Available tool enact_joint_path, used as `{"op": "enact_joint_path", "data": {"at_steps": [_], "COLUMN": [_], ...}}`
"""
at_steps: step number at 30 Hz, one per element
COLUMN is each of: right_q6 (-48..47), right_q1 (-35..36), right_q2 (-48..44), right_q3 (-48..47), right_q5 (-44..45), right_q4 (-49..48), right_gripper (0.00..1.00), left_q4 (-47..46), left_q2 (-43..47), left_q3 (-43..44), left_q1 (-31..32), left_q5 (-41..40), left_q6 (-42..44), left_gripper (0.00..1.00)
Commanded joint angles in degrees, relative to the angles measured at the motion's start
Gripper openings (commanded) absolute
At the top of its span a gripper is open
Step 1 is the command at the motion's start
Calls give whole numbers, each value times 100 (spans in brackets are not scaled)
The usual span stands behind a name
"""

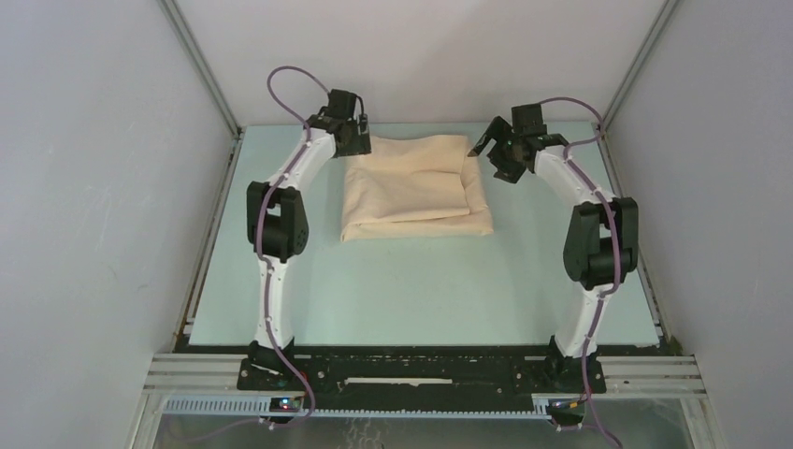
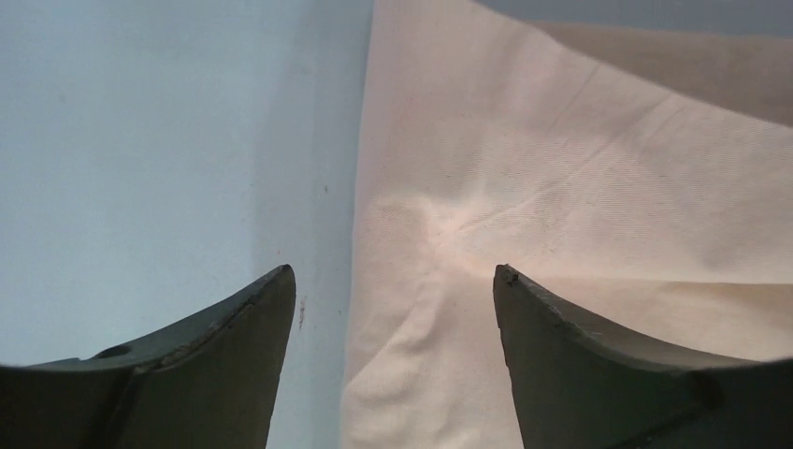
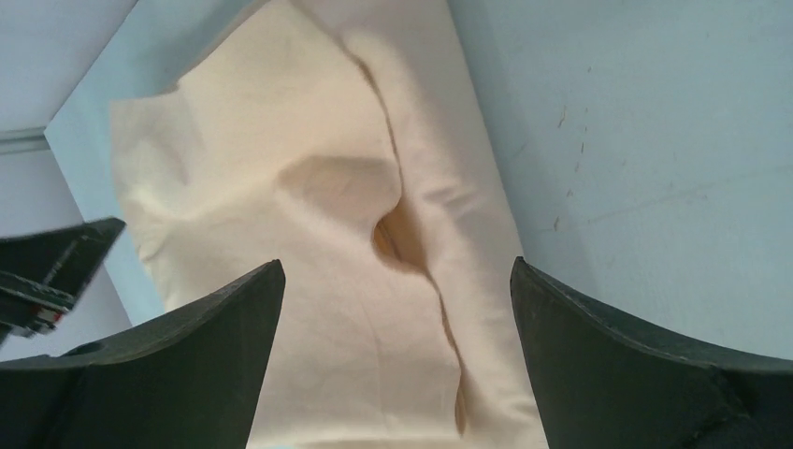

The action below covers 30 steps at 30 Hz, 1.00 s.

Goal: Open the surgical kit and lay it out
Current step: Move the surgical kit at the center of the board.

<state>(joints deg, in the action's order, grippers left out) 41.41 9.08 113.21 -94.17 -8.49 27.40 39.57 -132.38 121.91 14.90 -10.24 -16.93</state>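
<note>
The surgical kit (image 1: 411,187) lies at the far middle of the table as a folded beige cloth bundle, still wrapped; its contents are hidden. My left gripper (image 1: 360,140) sits at the bundle's far left corner, jaws open, straddling the cloth's left edge (image 2: 411,281) with nothing pinched. My right gripper (image 1: 486,150) hovers at the far right corner, jaws wide open over a fold seam in the cloth (image 3: 402,234), holding nothing.
The pale green table top (image 1: 421,290) stretches between the bundle and the arm bases. Grey walls with metal rails (image 1: 201,70) close in the left, right and back.
</note>
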Motion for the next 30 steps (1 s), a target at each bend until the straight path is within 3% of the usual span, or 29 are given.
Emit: {"op": "enact_joint_path", "data": {"at_steps": [1,9,19,24,30], "right_q6": [-378,-219,-23,12,69], "right_q1": [227,698,1062,1091,1108], "right_q2": [-1004,-1795,-1758,-1451,-1234], "right_q3": [231,1233,1695,1742,1837], "right_q5": [250,249,586,477,517], "right_q4": [307,264,202,65,-32], "right_gripper": [99,85,70,60,58], "left_q4": [-181,-167,-683,-855,-946], "left_q2": [887,1991,3623,3894,3949], "left_q3": [395,-737,-2883,-3279,-3417], "left_q1": [-56,-49,308,652,1042], "left_q5": [-290,-14,348,448,450], "left_q6": [63,-337,-718,-768,-641], "left_gripper": [83,86,86,86,86]}}
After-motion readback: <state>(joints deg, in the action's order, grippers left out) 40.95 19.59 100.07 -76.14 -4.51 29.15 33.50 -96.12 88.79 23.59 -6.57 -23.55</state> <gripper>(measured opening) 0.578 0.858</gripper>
